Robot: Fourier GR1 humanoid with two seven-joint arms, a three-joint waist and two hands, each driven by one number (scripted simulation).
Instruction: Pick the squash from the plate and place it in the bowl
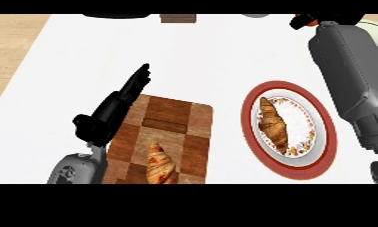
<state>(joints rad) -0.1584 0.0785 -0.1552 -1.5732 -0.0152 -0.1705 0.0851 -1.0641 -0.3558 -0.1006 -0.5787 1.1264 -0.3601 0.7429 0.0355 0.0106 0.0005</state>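
A bit of the orange squash shows in the right hand; a croissant (272,123) lies on the red-rimmed plate (323,157), another croissant (160,163) on the wooden board (188,116). Left hand (111,111) hovers with fingers (137,82) straight; right hand's fingers cannot be told.

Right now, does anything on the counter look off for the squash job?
No: the red-rimmed plate holds a croissant, not a squash, and a second croissant lies on the wooden board, but a bit of the squash shows in the right hand. No bowl shows clearly.

Croissant (273,124) on red-rimmed plate (322,151), another croissant (160,163) on board (188,116)
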